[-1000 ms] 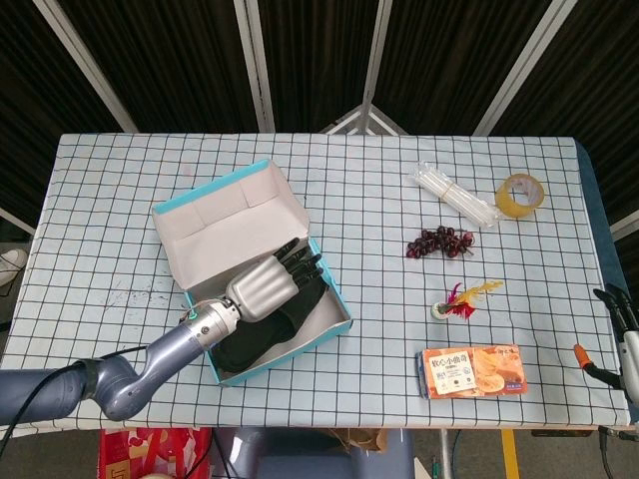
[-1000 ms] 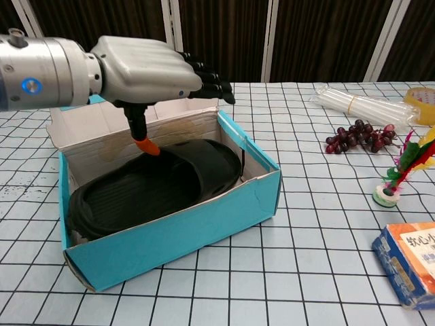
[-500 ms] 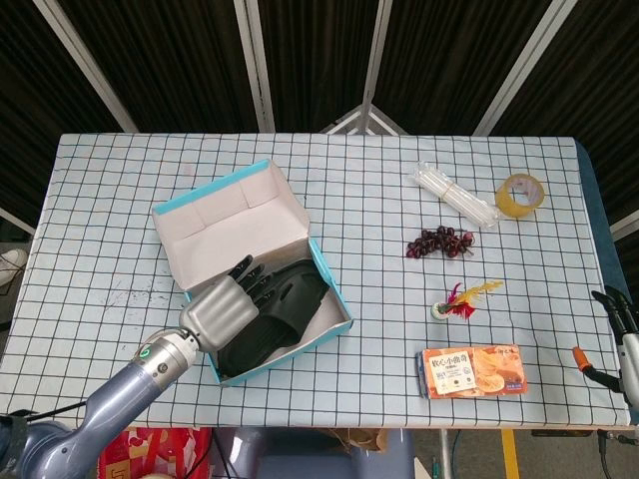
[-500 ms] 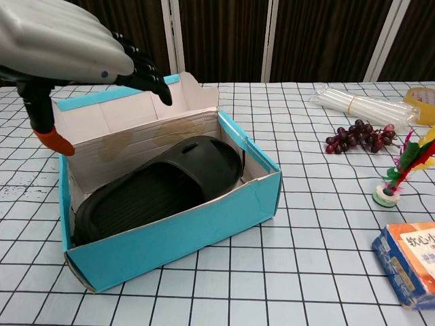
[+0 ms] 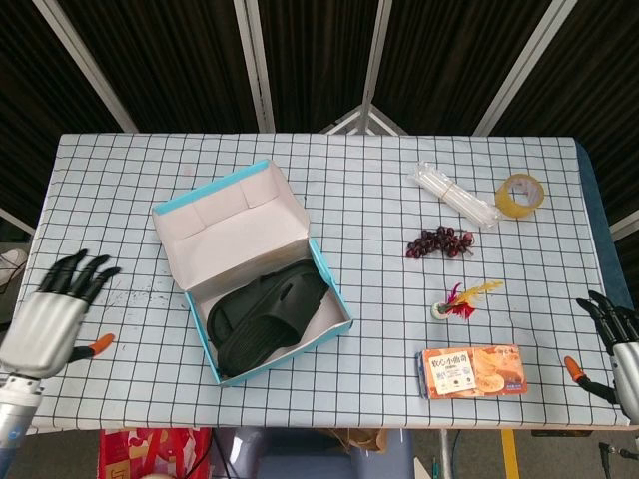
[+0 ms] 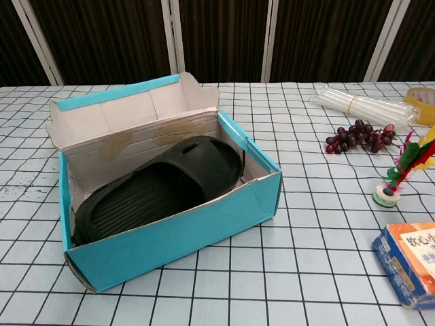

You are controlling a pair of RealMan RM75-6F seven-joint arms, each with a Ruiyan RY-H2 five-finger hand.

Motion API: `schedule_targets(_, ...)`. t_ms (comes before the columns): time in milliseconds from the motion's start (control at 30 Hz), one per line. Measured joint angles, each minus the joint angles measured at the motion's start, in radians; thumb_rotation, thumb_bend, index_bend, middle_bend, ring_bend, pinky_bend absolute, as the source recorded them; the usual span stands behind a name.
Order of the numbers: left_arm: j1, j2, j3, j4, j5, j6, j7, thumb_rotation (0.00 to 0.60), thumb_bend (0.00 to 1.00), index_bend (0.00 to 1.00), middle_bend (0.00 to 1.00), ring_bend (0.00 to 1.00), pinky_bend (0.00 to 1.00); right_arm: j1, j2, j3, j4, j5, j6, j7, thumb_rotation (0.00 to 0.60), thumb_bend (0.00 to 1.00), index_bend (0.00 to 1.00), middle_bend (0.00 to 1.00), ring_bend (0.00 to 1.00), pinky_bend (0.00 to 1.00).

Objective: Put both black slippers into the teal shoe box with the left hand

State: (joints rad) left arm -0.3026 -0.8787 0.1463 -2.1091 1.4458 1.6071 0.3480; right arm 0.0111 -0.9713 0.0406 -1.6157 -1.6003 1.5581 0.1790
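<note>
Both slippers (image 5: 268,317) boxed; left hand (image 5: 52,314) apart

A lab-style test bench. A table (image 5: 349,190) under a grid-checked cloth stands before dark slatted panels (image 5: 180,60). Unrelated props lie scattered: tape roll (image 5: 520,194), grapes (image 5: 439,241), snack box (image 5: 472,370).

The table (image 5: 329,170) has a white cloth with a black grid. On it lie the open teal shoe box (image 5: 334,299), a bundle of clear tubes (image 5: 454,195), a tape roll (image 5: 520,194), dark grapes (image 5: 439,241), a feather shuttlecock (image 5: 461,299) and an orange snack box (image 5: 471,370).
</note>
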Motion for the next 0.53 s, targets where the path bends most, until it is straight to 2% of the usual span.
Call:
schedule_targets(100, 0.084, -0.054, 0.002, 0.121, 0.005, 0.071, -0.088, 0.6, 0.24, 0.11, 0.07, 0.02, 0.1, 0.002, 0.005, -0.005, -0.002, 0.0, -0.011, -0.002, 0.6, 0.31, 0.15, 0.11, 0.18, 0.14)
schedule_targets(200, 0.125, -0.093, -0.007, 0.194, -0.001, 0.09, -0.136, 0.6, 0.24, 0.11, 0.07, 0.02, 0.1, 0.006, 0.011, -0.009, -0.005, 0.003, -0.026, -0.007, 0.6, 0.31, 0.15, 0.11, 0.18, 0.14)
schedule_targets(533, 0.166, -0.12, -0.059, 0.254, 0.003, 0.081, -0.201, 0.6, 0.24, 0.13, 0.09, 0.02, 0.1, 0.014, 0.021, -0.012, -0.026, 0.013, -0.042, -0.038, 0.6, 0.31, 0.15, 0.11, 0.18, 0.14)
